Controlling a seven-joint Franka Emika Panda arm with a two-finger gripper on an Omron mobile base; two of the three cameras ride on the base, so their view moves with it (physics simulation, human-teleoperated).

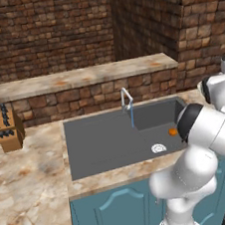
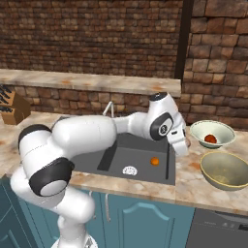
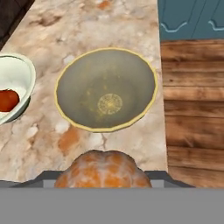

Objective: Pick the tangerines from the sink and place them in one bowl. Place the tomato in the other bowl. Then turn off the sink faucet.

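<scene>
— Step in hand? Carried a tangerine point(image 3: 103, 169), gripper point(image 3: 103, 181) clamped on it, short of the olive bowl point(image 3: 106, 89).
— Next? Needed centring above that bowl, then release. Second tangerine point(image 2: 155, 161) left behind in the sink point(image 2: 145, 160).

Knife block point(image 1: 5, 127) on marble counter point(image 1: 29, 190), teal cabinet doors point(image 1: 117, 211), brick wall point(image 1: 43, 28)

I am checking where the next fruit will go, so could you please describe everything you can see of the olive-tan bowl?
The olive-tan bowl is wide, shallow and round, with a thin yellowish rim and a glossy, glazed look. A pale round pattern marks the middle of its floor. It sits upright on the marbled counter, near the front edge, close beside the cream bowl but apart from it. Nothing lies in it. In the hand view, a tangerine shows just short of it.
</scene>
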